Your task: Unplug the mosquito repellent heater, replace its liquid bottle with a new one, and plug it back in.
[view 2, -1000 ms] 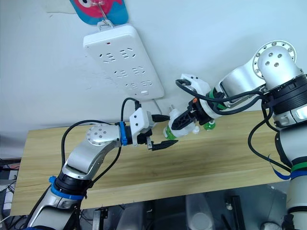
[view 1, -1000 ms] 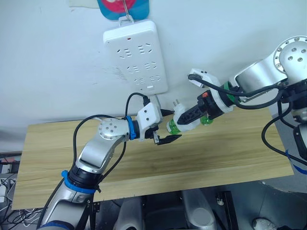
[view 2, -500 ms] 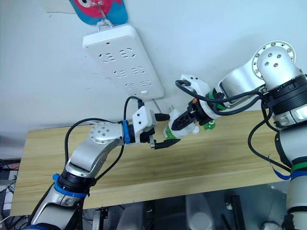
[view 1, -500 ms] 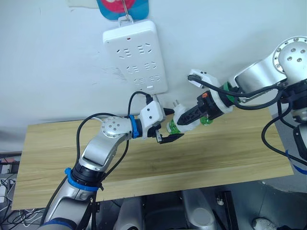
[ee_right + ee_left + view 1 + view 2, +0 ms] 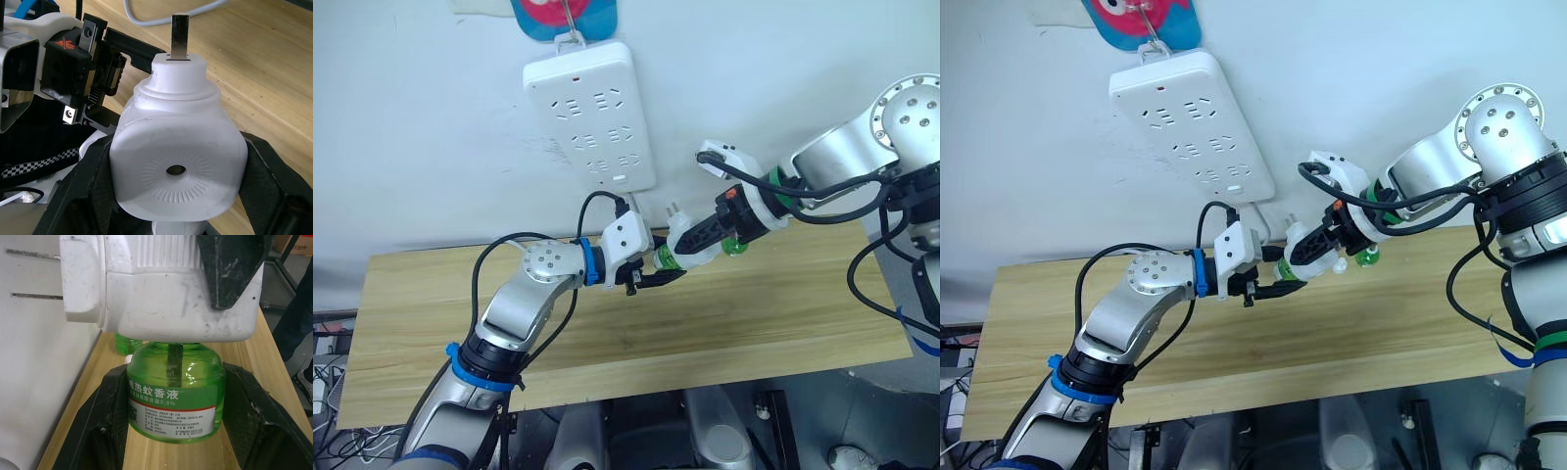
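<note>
Heater (image 5: pixel 176 161) pinched in right tool (image 5: pixel 703 238), left tool (image 5: pixel 171 431) closed on its green bottle (image 5: pixel 172 391)

Mosquito repellent heater (image 5: pixel 176 161): small, white, rounded, domed face with a centre hole ringed by fine ribs, two metal plug prongs sticking out. Was unplugged, held tilted in mid-air above the far middle of the surface (image 5: pixel 754 304). Green liquid bottle (image 5: pixel 172 391), translucent with a printed label, still screwed into its underside. Second green bottle (image 5: pixel 737 248) stood just behind, on the right.
</note>
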Robot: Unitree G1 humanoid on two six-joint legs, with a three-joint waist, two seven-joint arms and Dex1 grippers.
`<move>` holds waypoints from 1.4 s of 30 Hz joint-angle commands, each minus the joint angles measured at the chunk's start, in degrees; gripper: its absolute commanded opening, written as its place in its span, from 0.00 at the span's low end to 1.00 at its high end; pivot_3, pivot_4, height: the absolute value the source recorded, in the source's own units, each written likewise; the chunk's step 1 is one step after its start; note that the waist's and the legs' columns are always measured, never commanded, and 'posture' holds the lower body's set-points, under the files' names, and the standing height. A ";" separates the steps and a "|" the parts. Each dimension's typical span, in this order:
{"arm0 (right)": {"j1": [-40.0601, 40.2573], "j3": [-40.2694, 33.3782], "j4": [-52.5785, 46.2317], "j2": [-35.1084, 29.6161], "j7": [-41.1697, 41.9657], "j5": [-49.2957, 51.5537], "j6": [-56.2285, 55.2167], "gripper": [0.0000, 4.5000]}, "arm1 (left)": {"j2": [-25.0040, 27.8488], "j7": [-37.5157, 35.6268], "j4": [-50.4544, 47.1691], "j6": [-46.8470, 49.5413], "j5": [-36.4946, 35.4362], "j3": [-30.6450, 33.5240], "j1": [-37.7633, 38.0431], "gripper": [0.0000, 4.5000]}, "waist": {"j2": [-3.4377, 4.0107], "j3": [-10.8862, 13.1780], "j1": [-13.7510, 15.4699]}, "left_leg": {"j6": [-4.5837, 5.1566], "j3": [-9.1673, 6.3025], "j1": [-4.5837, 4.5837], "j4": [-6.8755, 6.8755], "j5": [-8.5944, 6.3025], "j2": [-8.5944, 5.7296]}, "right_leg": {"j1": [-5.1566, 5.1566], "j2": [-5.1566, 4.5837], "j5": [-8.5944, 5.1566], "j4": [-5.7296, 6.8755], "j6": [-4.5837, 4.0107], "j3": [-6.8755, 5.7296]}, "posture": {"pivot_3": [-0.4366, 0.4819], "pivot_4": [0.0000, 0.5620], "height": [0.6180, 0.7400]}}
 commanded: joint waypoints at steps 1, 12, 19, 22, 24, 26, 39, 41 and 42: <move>-1.73 -1.34 -1.31 -0.42 0.28 1.97 0.07 0.66 | -0.53 0.15 -1.41 0.07 -0.47 0.18 -0.40 0.50 | 0.00 0.00 0.00 | 0.00 0.00 0.00 0.00 0.00 0.00 | 0.00 0.00 0.00 0.00 0.00 0.00 | 0.15 0.57 1.00; -1.61 -1.31 -2.59 -0.86 0.51 1.97 0.14 0.97 | -0.40 0.26 -1.67 -2.38 1.07 -0.11 0.43 0.50 | 0.00 0.00 -0.01 | 0.00 -0.01 -0.02 0.02 0.00 0.00 | 0.00 0.00 0.00 0.02 0.00 -0.02 | 0.15 0.56 1.00; -0.54 -1.59 -3.02 -1.43 -0.54 1.97 -0.77 1.00 | -0.23 0.28 -2.05 -2.70 0.90 -0.11 1.06 0.50 | 0.00 0.00 -0.01 | 0.00 -0.03 -0.03 0.04 0.00 0.00 | 0.00 0.00 0.00 0.02 0.00 -0.03 | 0.15 0.56 1.00; -0.52 -1.70 -2.87 -1.52 -0.67 1.97 -0.85 1.00 | -0.10 0.15 -2.25 -2.57 0.74 -0.02 1.23 0.50 | 0.00 0.00 -0.02 | 0.00 -0.03 -0.03 0.04 0.00 0.00 | 0.00 0.00 0.00 0.02 0.00 -0.03 | 0.14 0.57 1.00; -0.56 -1.69 -2.82 -1.58 -0.60 1.97 -0.70 1.00 | 0.01 0.03 -2.37 -2.53 0.65 0.02 1.35 0.50 | 0.00 0.00 -0.02 | 0.00 -0.03 -0.03 0.05 0.00 0.00 | 0.00 0.00 0.00 0.03 0.00 -0.03 | 0.14 0.57 1.00; -0.52 -1.65 -2.84 -1.66 -0.73 1.97 -0.67 1.00 | 0.08 -0.13 -2.52 -2.34 0.45 0.06 1.46 0.50 | 0.00 0.00 -0.02 | 0.00 -0.03 -0.03 0.05 0.00 0.00 | 0.00 0.00 0.00 0.03 0.00 -0.03 | 0.14 0.57 1.00; 9.07 -12.06 -12.39 -9.82 6.30 1.23 -2.13 1.00 | 1.12 -0.04 -3.68 -2.04 -0.74 2.34 4.40 0.50 | 0.01 -0.01 0.32 | 0.12 -0.15 -0.35 0.47 -0.07 -0.01 | -0.06 0.00 0.00 0.09 0.00 -0.16 | 0.13 0.55 1.00; 12.94 -15.84 -16.94 -11.64 9.76 1.46 -3.49 1.00 | 1.50 -0.24 -3.80 -2.30 -1.09 2.86 4.96 0.50 | 0.02 -0.01 0.44 | 0.13 -0.20 -0.38 0.51 -0.07 -0.02 | -0.05 0.00 0.01 0.07 0.01 -0.18 | 0.12 0.54 1.00; 14.78 -17.46 -18.52 -12.52 11.49 1.66 -4.07 1.00 | 1.55 -0.17 -3.83 -2.21 -1.33 3.16 5.18 0.50 | 0.02 -0.01 0.39 | 0.13 -0.19 -0.37 0.53 -0.08 -0.02 | -0.05 0.00 0.01 0.08 0.02 -0.18 | 0.12 0.54 1.00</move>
